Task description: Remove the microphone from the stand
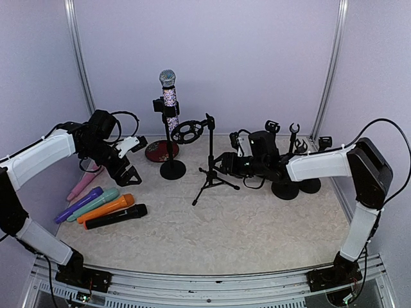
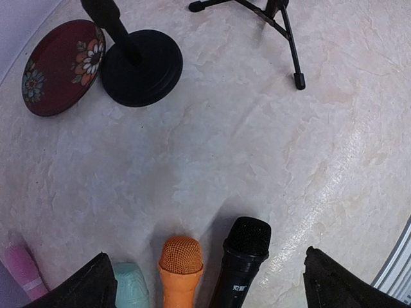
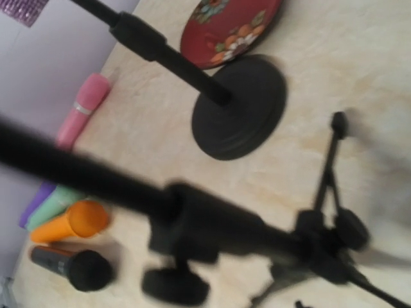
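A microphone (image 1: 169, 90) with a silver head and a sparkly body stands upright in the clip of a black stand (image 1: 170, 138) with a round base (image 1: 172, 169) at the back left. My left gripper (image 1: 126, 173) is raised, left of that base; in the left wrist view (image 2: 209, 273) its jaws are wide open and empty, above loose microphones. My right gripper (image 1: 226, 164) is beside a small tripod stand (image 1: 210, 168). In the right wrist view the blurred tripod (image 3: 212, 224) fills the foreground and hides my fingers. The round base (image 3: 241, 109) shows beyond it.
A red flowered plate (image 1: 160, 151) lies behind the round base. Pink (image 1: 83, 183), purple (image 1: 77, 204), teal (image 1: 96, 204), orange (image 1: 106, 208) and black (image 1: 115, 216) microphones lie at the left. Several empty stands (image 1: 292, 186) stand at the right. A ring-shaped holder (image 1: 187, 131) hangs off the tripod.
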Controlling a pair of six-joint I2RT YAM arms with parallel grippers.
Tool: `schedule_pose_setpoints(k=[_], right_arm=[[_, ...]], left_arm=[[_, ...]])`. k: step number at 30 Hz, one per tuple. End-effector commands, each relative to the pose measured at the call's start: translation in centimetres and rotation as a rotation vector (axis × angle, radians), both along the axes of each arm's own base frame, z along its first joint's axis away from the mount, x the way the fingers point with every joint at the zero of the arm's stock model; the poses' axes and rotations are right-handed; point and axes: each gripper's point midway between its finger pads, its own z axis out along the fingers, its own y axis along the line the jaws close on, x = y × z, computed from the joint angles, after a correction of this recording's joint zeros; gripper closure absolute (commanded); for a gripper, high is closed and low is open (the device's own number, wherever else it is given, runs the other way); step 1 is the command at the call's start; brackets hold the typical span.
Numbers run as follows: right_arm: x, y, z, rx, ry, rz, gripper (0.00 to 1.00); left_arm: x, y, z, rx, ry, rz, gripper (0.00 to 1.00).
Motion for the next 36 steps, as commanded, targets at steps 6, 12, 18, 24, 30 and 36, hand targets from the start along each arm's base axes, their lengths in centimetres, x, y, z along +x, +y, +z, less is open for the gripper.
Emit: schedule_pose_setpoints(k=[6, 12, 18, 24, 30, 36], right_arm=[[1.6, 2.3, 0.9, 0.106, 0.034, 0.041, 0.53], [2.3, 2.2, 1.0, 0.111, 0.032, 0.035, 0.68], [2.4, 2.1, 1.4, 0.104, 0.019, 0.038, 0.87], [2.1, 1.6, 1.1, 0.059, 0.005, 0.041, 1.00], [1.8, 0.1, 0.0, -0.062, -0.034, 0.034, 1.00], [1.6, -1.1, -0.8, -0.242, -0.125, 0.034, 1.00]], left_arm=[[-0.5, 1.3, 1.0, -0.016, -0.021, 0.044, 0.01], [-0.5, 1.7, 0.4, 0.006, -0.011, 0.054, 0.01], [-0.6, 1.5, 0.2, -0.003, -0.005, 0.046, 0.01], [-0.7, 1.5, 0.3, -0.003, 0.001, 0.044, 0.01], [-1.1, 1.3, -0.1, -0.007, 0.024, 0.034, 0.01], [-1.1, 0.9, 0.0, -0.020, 0.045, 0.026, 0.01]])
